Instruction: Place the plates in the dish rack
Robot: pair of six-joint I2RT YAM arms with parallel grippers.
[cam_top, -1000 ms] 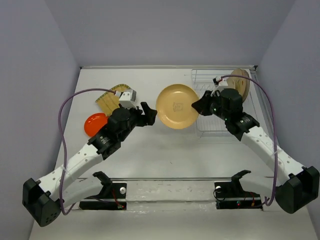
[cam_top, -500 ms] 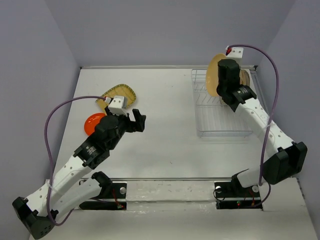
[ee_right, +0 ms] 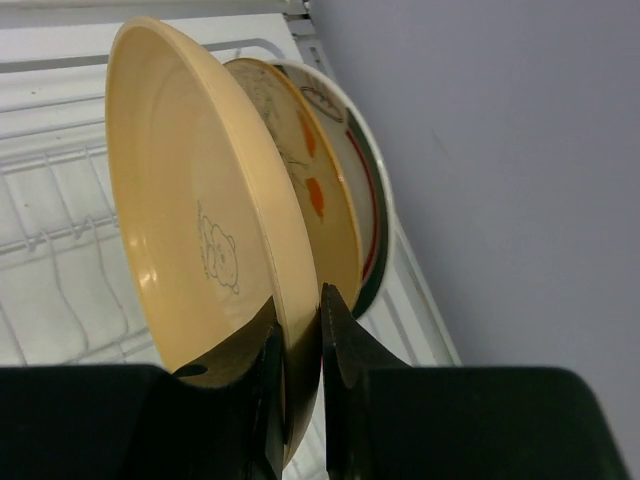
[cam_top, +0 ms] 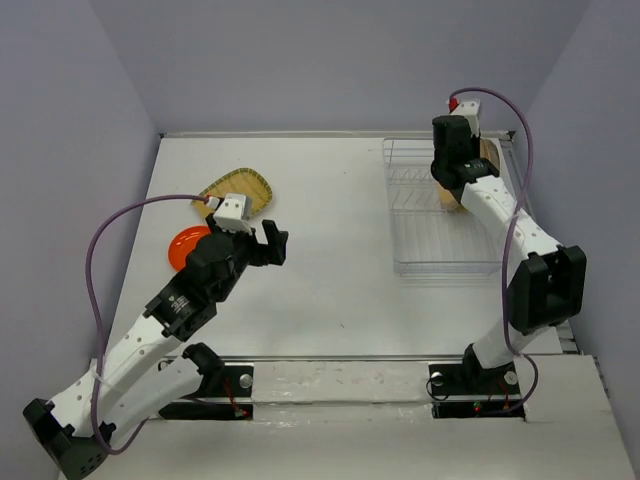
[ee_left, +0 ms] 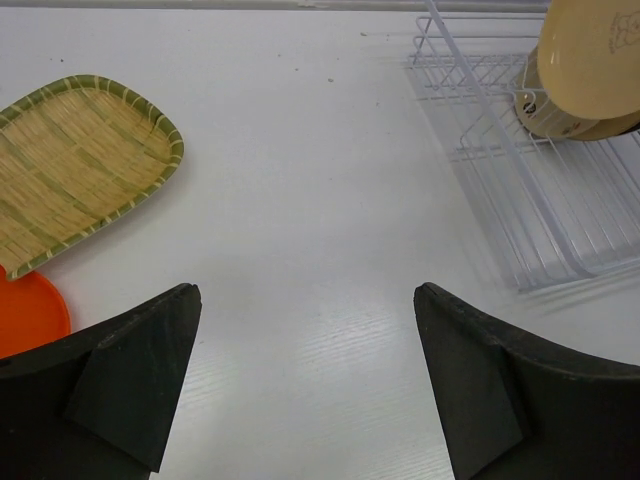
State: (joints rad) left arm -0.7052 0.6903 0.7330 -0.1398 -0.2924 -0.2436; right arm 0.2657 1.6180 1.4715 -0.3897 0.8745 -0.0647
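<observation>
My right gripper is shut on the rim of the round orange-tan plate, holding it upright over the far right end of the white wire dish rack. Just behind it stand a cream plate with a leaf print and a white plate with a green-red rim. Only a sliver of the held plate shows below the right gripper in the top view. My left gripper hangs open and empty over the table. The yellow-green woven plate and the small orange-red plate lie to its left.
The near rows of the dish rack hold nothing. The grey back wall runs just behind the rack and the right wall beside it. The woven plate overlaps the orange-red plate near the table's left edge.
My right arm carried the orange-tan plate from mid-table to the rack's far right end and turned it upright. My left gripper drew back left and opened wider.
</observation>
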